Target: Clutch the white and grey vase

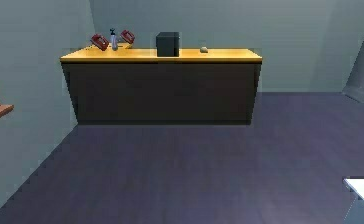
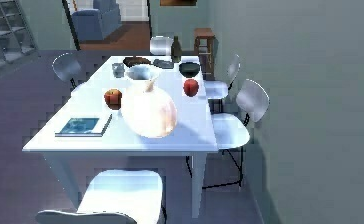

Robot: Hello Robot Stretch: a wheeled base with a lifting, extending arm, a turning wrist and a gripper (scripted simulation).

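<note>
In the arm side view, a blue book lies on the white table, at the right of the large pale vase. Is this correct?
Not quite. The arm side view shows the blue book lying on the white table at the left of the large pale vase, not at its right.

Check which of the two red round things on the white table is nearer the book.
The darker one, left of the big pale vase, just beyond the book. The brighter one sits on the vase's right.
</note>
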